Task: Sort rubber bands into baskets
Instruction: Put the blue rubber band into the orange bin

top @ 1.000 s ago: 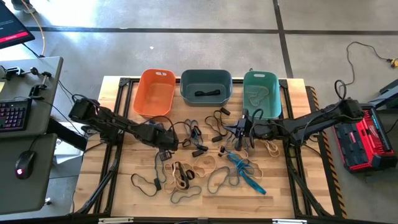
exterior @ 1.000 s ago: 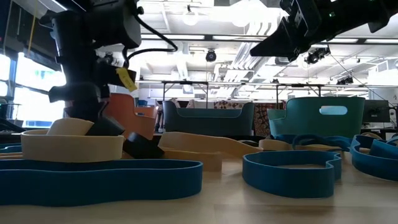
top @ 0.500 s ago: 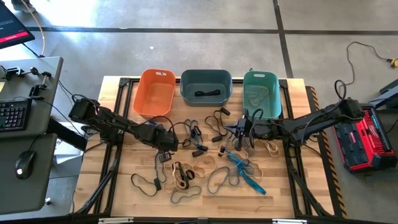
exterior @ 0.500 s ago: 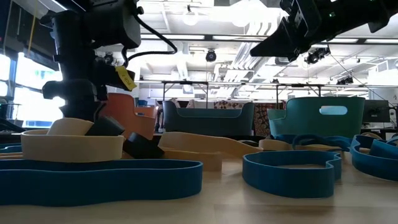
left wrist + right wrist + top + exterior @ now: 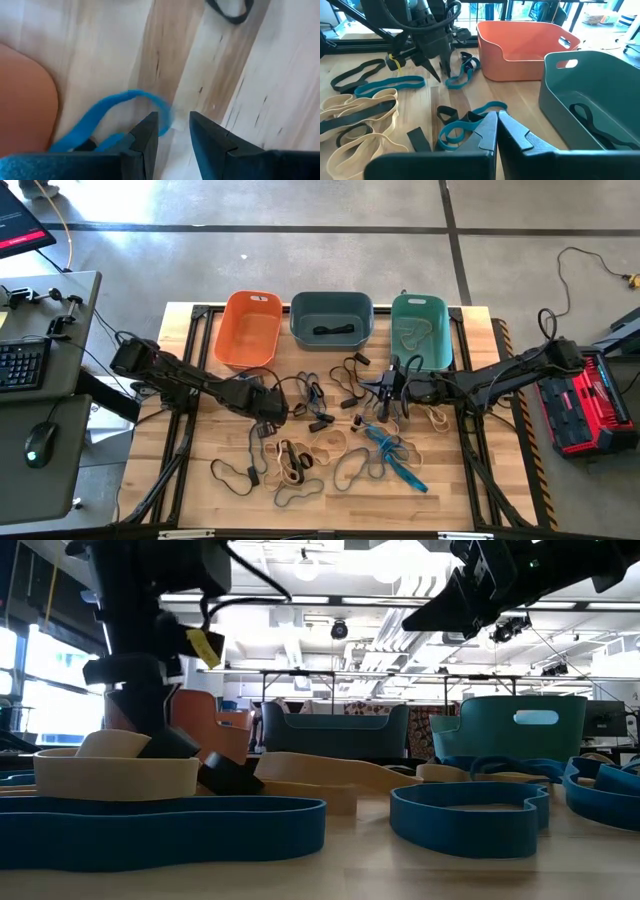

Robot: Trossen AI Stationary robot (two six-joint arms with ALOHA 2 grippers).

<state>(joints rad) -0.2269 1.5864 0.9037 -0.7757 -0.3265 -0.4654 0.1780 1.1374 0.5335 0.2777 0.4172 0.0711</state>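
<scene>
Blue, black and tan rubber bands [image 5: 330, 442] lie loose on the wooden table in front of three baskets: orange [image 5: 245, 330], slate [image 5: 331, 310] and teal [image 5: 420, 320]. The slate basket has a black band lying in it and the teal basket a tan one. My left gripper [image 5: 270, 412] points steeply down just above the table near the orange basket, with a narrow gap between its fingers [image 5: 172, 125]. A blue band [image 5: 110, 107] arches up to one fingertip. My right gripper [image 5: 385, 392] hangs shut [image 5: 496, 119] above the bands at mid table, with nothing in it. My left gripper comes from above, pointing down. The bend of the blue band [image 5: 165, 112] reaches the inner edge of one fingertip [image 5: 150, 127]. I cannot tell whether it touches the finger, and wood shows through the gap between the fingers.
A black band [image 5: 227, 10] lies just beyond my left gripper. Tan bands [image 5: 355, 107] and a blue band [image 5: 387, 86] lie toward the table's near edge. A monitor, keyboard and mouse [image 5: 35, 445] stand on a side desk to the left, and a red case [image 5: 590, 400] on the floor to the right.
My left gripper has risen a little above the bands. The bands on the table around it have stayed where they were.
</scene>
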